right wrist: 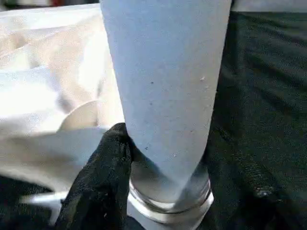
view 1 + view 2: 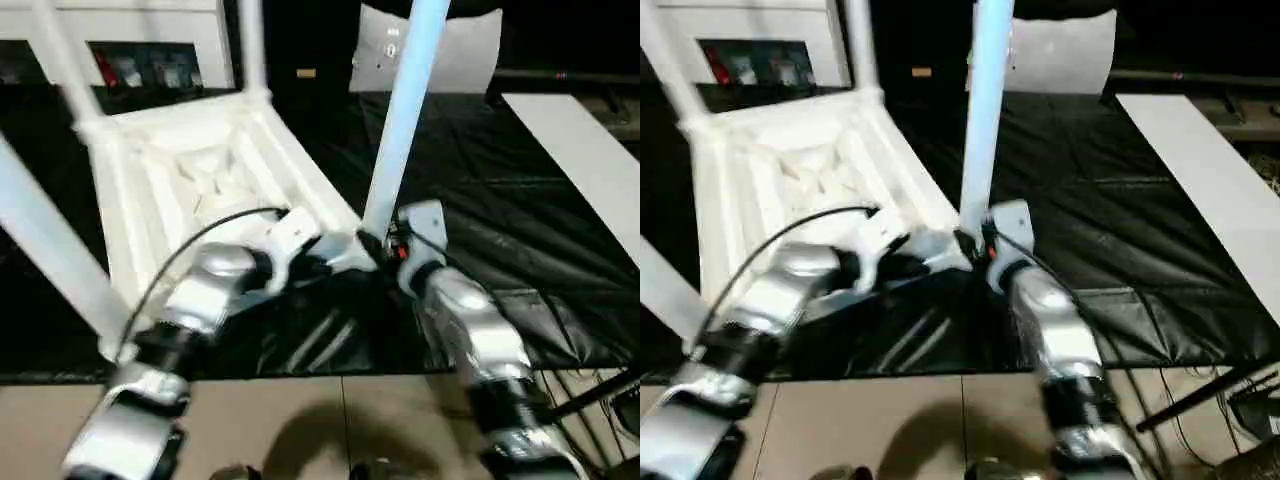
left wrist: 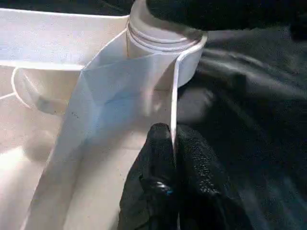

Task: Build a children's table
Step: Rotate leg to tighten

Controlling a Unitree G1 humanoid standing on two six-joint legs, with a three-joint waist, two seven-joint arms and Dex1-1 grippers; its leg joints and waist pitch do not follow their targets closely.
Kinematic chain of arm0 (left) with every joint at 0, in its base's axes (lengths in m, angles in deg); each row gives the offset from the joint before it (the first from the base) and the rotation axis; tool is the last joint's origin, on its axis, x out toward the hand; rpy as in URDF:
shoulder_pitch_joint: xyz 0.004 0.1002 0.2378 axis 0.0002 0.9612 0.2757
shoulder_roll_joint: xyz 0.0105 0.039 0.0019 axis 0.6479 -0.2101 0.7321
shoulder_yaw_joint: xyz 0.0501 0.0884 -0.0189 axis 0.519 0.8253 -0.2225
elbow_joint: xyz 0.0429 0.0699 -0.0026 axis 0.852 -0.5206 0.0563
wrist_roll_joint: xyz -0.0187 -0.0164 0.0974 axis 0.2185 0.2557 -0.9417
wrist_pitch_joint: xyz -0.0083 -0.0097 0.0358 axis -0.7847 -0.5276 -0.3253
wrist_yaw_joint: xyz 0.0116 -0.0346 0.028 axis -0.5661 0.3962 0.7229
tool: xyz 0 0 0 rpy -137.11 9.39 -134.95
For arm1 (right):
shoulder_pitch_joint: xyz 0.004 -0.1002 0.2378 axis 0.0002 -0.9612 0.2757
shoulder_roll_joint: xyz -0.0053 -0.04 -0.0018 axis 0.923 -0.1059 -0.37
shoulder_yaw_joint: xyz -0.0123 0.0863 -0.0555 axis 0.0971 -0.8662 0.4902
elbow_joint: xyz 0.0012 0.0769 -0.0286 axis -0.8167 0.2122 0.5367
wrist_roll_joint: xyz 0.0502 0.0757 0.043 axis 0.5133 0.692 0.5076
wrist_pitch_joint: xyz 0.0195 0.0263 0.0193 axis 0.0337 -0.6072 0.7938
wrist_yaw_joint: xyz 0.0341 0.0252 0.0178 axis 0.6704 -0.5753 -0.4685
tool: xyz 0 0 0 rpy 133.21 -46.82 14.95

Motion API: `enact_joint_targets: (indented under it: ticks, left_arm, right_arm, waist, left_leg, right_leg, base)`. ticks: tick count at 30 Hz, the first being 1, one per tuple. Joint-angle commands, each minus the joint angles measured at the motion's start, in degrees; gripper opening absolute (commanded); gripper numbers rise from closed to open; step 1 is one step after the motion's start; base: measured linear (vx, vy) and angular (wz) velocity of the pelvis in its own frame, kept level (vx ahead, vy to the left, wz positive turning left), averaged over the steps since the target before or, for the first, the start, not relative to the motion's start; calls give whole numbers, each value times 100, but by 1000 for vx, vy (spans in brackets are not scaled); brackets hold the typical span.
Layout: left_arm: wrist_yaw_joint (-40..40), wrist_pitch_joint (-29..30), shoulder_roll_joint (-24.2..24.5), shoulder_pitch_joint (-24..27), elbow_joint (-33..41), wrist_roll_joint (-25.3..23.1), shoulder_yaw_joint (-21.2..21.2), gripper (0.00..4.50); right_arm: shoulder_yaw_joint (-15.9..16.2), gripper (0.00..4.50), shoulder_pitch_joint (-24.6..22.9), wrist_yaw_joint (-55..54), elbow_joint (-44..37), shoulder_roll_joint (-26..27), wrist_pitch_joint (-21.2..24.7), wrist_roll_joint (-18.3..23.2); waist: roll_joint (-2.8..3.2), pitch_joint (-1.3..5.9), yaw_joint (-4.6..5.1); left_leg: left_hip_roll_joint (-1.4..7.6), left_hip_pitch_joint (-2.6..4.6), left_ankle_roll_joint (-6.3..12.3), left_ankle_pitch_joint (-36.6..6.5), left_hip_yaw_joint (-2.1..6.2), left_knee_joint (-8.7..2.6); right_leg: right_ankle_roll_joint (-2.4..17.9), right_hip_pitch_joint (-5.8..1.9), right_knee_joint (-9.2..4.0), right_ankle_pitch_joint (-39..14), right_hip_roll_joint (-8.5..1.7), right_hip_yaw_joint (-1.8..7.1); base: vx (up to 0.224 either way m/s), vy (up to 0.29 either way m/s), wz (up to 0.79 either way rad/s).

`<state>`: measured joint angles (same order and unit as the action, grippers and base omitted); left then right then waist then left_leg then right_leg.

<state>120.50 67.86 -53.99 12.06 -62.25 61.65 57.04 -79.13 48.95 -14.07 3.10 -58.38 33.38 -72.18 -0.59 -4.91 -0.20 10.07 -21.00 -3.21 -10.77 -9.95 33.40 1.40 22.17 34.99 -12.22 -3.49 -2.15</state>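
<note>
The white children's table (image 2: 190, 175) is seen lying upside down on the black sheet-covered bench (image 2: 500, 200), its ribbed underside facing up. Its near part is partly hidden behind the left silver forearm.

At the near right corner socket (image 3: 163, 45) a long tapered leg (image 2: 405, 120) is stood upright, and its top is cut off by the upper edge of both eye views. In the right wrist view the leg's ringed foot is seen seated in the socket.

The right claw (image 2: 385, 248) is placed at the base of that leg. One black finger (image 1: 103, 187) is pressed against the leg's side; the other finger is hidden behind the leg, so a full clamp cannot be confirmed, though the leg stands between the fingers.

The left claw (image 3: 173, 158) is closed on the thin side wall of the table top just beside the same socket, with one black finger on each face of the wall.

Two further legs rise from the far corners and are cropped at the top. Another leg (image 2: 50, 250) crosses the left edge, its top out of view. A white board (image 2: 585, 160) is seen lying at the bench's right, partly cut off.
</note>
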Motion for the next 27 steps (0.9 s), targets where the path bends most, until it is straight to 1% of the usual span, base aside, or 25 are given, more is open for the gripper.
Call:
enact_joint_targets:
  ticks: [1,2,3,4,5,6,7,8,9,10,11,12,13,14,15,16,17,18,19,20,22,23,25,26,27]
  left_arm:
    - [-222,-174,-377,-246,6,128,143,0]
    - [-186,-181,-340,-227,25,120,141,0]
    - [-109,-191,-278,-190,68,110,143,0]
    - [-103,-192,-273,-188,71,110,143,0]
    - [94,-200,-110,-81,211,92,182,0]
    - [275,-285,47,36,342,79,224,0]
    - [290,-292,60,46,353,79,227,0]
    - [373,-248,139,126,444,110,211,0]
    - [410,-253,175,151,464,116,213,0]
    - [441,-271,210,172,471,117,216,0]
    - [517,-321,293,206,463,109,229,0]
    - [623,-402,379,236,457,97,259,0]
    - [726,-469,457,259,452,92,284,0]
    - [795,-509,505,275,453,88,299,0]
    - [917,-621,591,288,436,76,331,0]
    - [932,-636,601,290,433,74,335,0]
    - [1245,-722,794,338,480,121,410,0]
    - [1275,-729,812,343,485,126,416,0]
    - [1807,-1056,1038,422,567,217,512,0]
    - [1967,-1152,1097,445,588,244,531,0]
    - [2171,-1335,1241,450,556,196,607,0]
    - [2171,-1335,1241,450,556,196,607,0]
    - [2511,-1458,1379,471,575,264,663,0]
    - [2666,-1502,1425,483,604,312,687,0]
    - [2795,-1506,1468,499,642,345,715,0]
  right_arm:
    - [463,261,-16,394,220,570,64,424]
    - [449,268,-21,443,190,527,7,412]
    - [461,282,-42,542,141,440,-77,377]
    - [462,282,-44,549,138,433,-83,375]
    - [560,307,-117,824,52,149,-328,255]
    - [559,307,-190,1121,-13,-127,-525,252]
    - [559,315,-197,1147,-18,-150,-541,253]
    - [449,321,-251,1517,-78,-317,-582,461]
    - [388,334,-267,1675,-89,-387,-618,534]
    - [356,334,-281,1813,-91,-467,-670,567]
    - [326,347,-313,2139,-84,-676,-801,599]
    - [325,365,-338,2396,-68,-864,-896,604]
    - [331,365,-345,2596,-29,-1037,-997,594]
    - [336,373,-347,2710,2,-1142,-1063,592]
    - [325,383,-313,2871,68,-1294,-1122,589]
    - [324,392,-309,2891,76,-1313,-1130,588]
    - [318,400,-200,3334,218,-1618,-1214,689]
    - [316,400,-189,3380,230,-1646,-1216,701]
    - [406,400,-115,4171,231,-1990,-1244,860]
    - [443,400,-99,4429,222,-2082,-1250,906]
    - [548,400,-55,4867,264,-2250,-1255,930]
    - [548,400,-55,4867,264,-2250,-1255,930]
    - [659,400,38,5327,372,-2395,-1291,947]
    - [690,373,83,5457,430,-2422,-1308,953]
    - [720,365,122,5576,474,-2439,-1303,963]
  waist:
    - [-9,303,-26]
    - [-2,334,-46]
    - [-15,348,-50]
    - [-6,351,-59]
    - [-9,354,-61]
    - [-10,357,-71]
    - [-7,372,-91]
    - [2,379,-85]
    - [1,369,-84]
    - [-3,363,-80]
    - [10,359,-82]
    - [3,354,-83]
    - [11,349,-87]
    - [3,341,-92]
    - [8,340,-87]
    - [8,341,-89]
    - [13,341,-88]
    - [16,345,-86]
    - [19,339,-97]
    - [16,346,-100]
    - [16,363,-108]
    - [21,362,-128]
    - [8,377,-175]
    - [19,379,-204]
    - [15,382,-225]
  left_leg:
    - [291,45,172,-1017,99,-445]
    - [285,32,280,-735,92,-420]
    - [276,13,408,-401,84,-400]
    - [276,12,461,-304,82,-395]
    - [267,6,557,-220,76,-383]
    - [269,6,594,-227,76,-376]
    - [274,-15,669,-204,79,-355]
    - [278,-29,756,-119,71,-343]
    - [283,-20,816,-93,68,-342]
    - [285,-20,832,-126,70,-347]
    - [293,-4,840,-236,64,-344]
    - [300,-4,832,-298,64,-347]
    - [303,-6,806,-381,61,-347]
    - [306,-2,780,-456,65,-355]
    - [313,12,753,-482,62,-359]
    - [314,7,744,-501,70,-360]
    - [311,10,725,-532,67,-359]
    - [308,9,726,-555,67,-353]
    - [309,17,748,-623,65,-350]
    - [318,6,774,-578,64,-345]
    - [321,14,861,-433,59,-330]
    - [328,24,912,-370,53,-323]
    - [341,36,934,-300,46,-316]
    - [347,29,933,-261,50,-316]
    - [353,33,923,-220,38,-306]
  right_leg:
    - [1183,-183,-474,-874,-467,298]
    - [1247,-215,-429,-407,-469,296]
    - [1324,-249,-373,146,-458,287]
    - [1373,-258,-358,337,-463,281]
    - [1433,-267,-342,569,-461,272]
    - [1454,-275,-337,613,-464,266]
    - [1470,-303,-317,728,-469,262]
    - [1502,-307,-286,959,-463,269]
    - [1556,-293,-286,1039,-452,260]
    - [1580,-293,-291,990,-450,254]
    - [1617,-282,-310,830,-447,250]
    - [1621,-284,-320,731,-452,249]
    - [1625,-287,-325,587,-450,252]
    - [1608,-285,-344,441,-444,246]
    - [1625,-267,-344,349,-447,250]
    - [1632,-273,-349,295,-453,246]
    - [1633,-276,-356,240,-447,248]
    - [1655,-282,-351,227,-452,249]
    - [1687,-275,-367,171,-455,249]
    - [1690,-289,-340,261,-446,252]
    - [1730,-283,-304,524,-437,248]
    - [1763,-263,-297,598,-443,246]
    - [1804,-262,-282,631,-451,239]
    - [1831,-261,-267,610,-451,224]
    - [1850,-250,-254,655,-440,219]
  base:
    - [55,-7,2]
    - [55,-7,2]
    - [57,-16,1]
    - [0,0,0]
    - [0,0,0]
    - [0,0,0]
    - [0,0,0]
    - [0,0,0]
    - [0,0,0]
    - [0,0,0]
    - [0,0,0]
    - [0,0,0]
    - [0,0,0]
    - [0,0,0]
    - [0,0,0]
    - [0,0,0]
    - [0,0,0]
    - [0,0,0]
    - [0,0,0]
    - [0,0,0]
    - [0,0,0]
    - [0,0,0]
    - [0,0,0]
    - [0,0,0]
    - [0,0,0]
